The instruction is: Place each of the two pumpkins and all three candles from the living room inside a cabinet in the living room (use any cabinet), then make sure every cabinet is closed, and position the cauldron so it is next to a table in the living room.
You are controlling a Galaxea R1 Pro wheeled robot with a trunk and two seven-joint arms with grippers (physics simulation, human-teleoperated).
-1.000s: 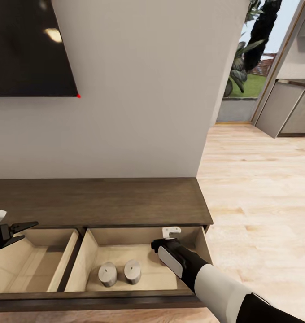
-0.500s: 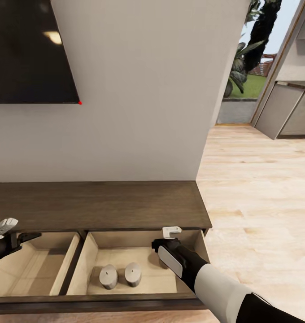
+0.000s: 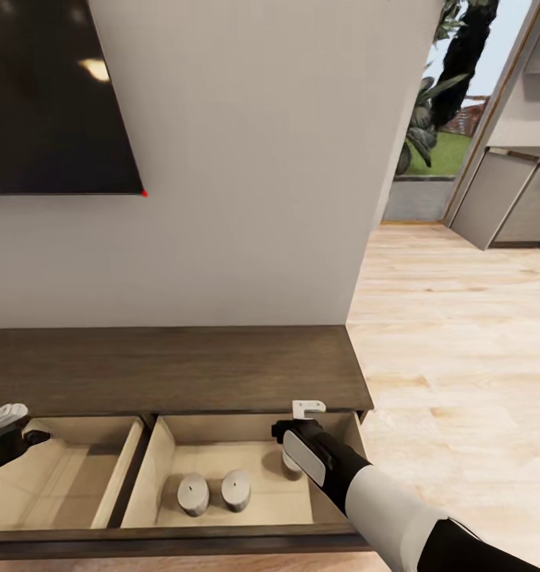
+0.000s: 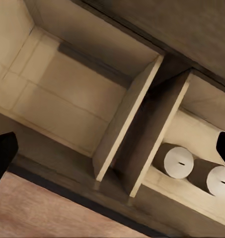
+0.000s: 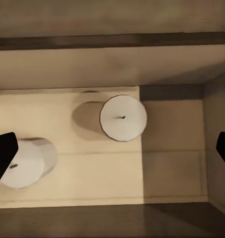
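Observation:
The dark brown cabinet (image 3: 175,365) has two beige-lined drawers pulled out. Two candles (image 3: 193,494) (image 3: 236,489) lie side by side in the right drawer (image 3: 163,457), also seen as candles (image 4: 178,161) (image 4: 216,179). A third candle (image 3: 290,461) stands upright at that drawer's back right, seen end-on as the candle (image 5: 123,118). My right gripper (image 3: 300,421) (image 5: 112,151) hangs open just above it, holding nothing. My left gripper (image 3: 9,425) (image 4: 112,153) is open over the empty left drawer (image 4: 67,99). Pumpkins, cauldron and table are out of view.
A black TV (image 3: 55,95) hangs on the white wall above the cabinet. Pale wood floor (image 3: 460,357) stretches to the right, past the wall's end, toward grey kitchen cupboards (image 3: 508,199) and a doorway with plants (image 3: 429,119).
The head view has tilted up a little, so the TV sits lower in the picture. My left gripper has drawn back toward the picture's left edge. The right arm has hardly moved.

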